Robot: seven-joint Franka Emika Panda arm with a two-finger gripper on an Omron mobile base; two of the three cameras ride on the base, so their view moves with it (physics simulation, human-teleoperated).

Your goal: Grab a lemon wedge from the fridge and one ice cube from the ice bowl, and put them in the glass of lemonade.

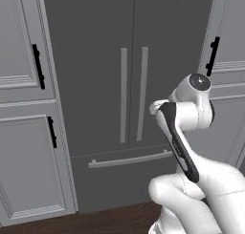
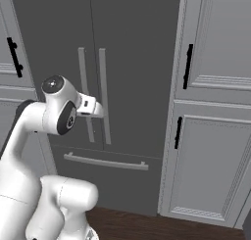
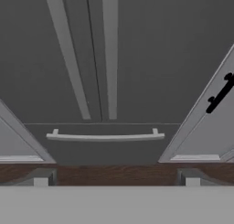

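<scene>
The fridge [image 1: 95, 61] [image 2: 137, 62] [image 3: 151, 58] stands straight ahead, tall and dark grey, with both doors shut. Two long light grey bar handles [image 1: 124, 94] [image 2: 104, 94] [image 3: 109, 58] run down its middle seam. A horizontal drawer handle [image 1: 129, 159] [image 3: 105, 137] sits below them. My gripper [image 3: 116, 178] is open and holds nothing, its fingertips [image 3: 41, 177] spread wide; it points at the lower part of the doors from a short distance. The lemon wedge is hidden behind the shut doors. The ice bowl and the glass of lemonade are out of view.
Paneled grey cabinets with black handles flank the fridge on the left [image 1: 28, 132] and right [image 2: 211, 151]. Dark wooden floor [image 1: 110, 221] [image 2: 147, 224] runs along the bottom. My white arm stands between the base and the fridge.
</scene>
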